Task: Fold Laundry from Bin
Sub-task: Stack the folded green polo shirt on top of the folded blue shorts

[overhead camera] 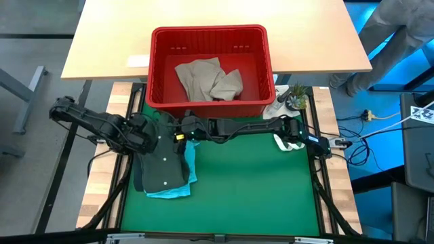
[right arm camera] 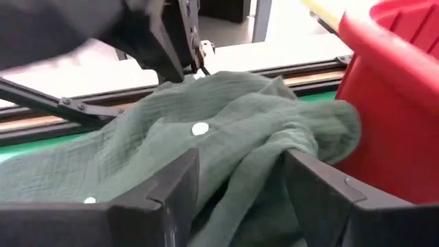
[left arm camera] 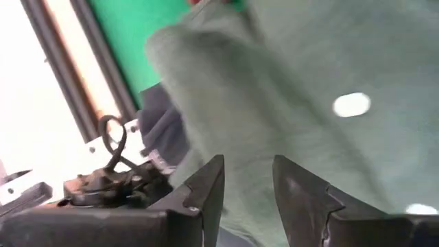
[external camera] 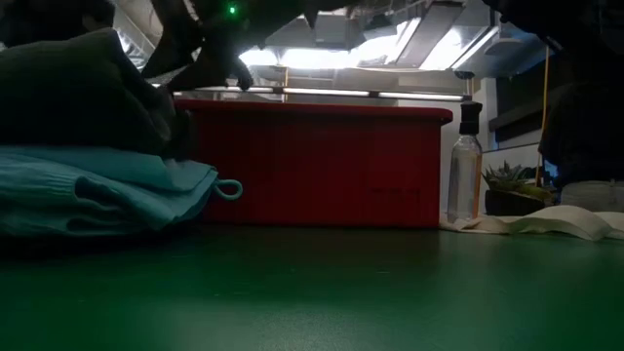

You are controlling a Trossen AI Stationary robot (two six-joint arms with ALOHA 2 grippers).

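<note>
Seen from above: a green mat [overhead camera: 258, 190] on the table, with a red bin [overhead camera: 210, 68] at its far edge, ribbed slotted walls and thick rim, holding a crumpled beige-tan garment [overhead camera: 207, 78]. Near the mat's left edge, just in front of the bin, a dark olive green garment [overhead camera: 163, 159] with small pale snaps, draped over a folded light teal garment [overhead camera: 169, 192] showing at its near side. Left gripper [overhead camera: 150, 135] at the olive cloth's far left part; right gripper [overhead camera: 182, 130] reached across from the right, just beside it at the cloth's far end. By the mat's far right corner, a small potted plant [overhead camera: 295, 97] and white cloth [overhead camera: 285, 142].

Shown only at table height: the teal garment [external camera: 97, 190] as a thick ribbed stack with a small loop at its edge, dark cloth heaped on top; a clear bottle [external camera: 466, 175] with a dark pump top beside the bin's smooth red wall [external camera: 312, 166]; white cloth [external camera: 546, 222] lying flat to the right.

Shown only from the wrists: crinkled gauze weave of the olive garment [right arm camera: 226, 144], with round white snaps. Right gripper [right arm camera: 240, 192] fingers parted halfway, cloth bunched loosely between them, not pinched. Left gripper [left arm camera: 248, 192] fingers parted narrowly over the olive cloth [left arm camera: 288, 89], nothing clamped.
</note>
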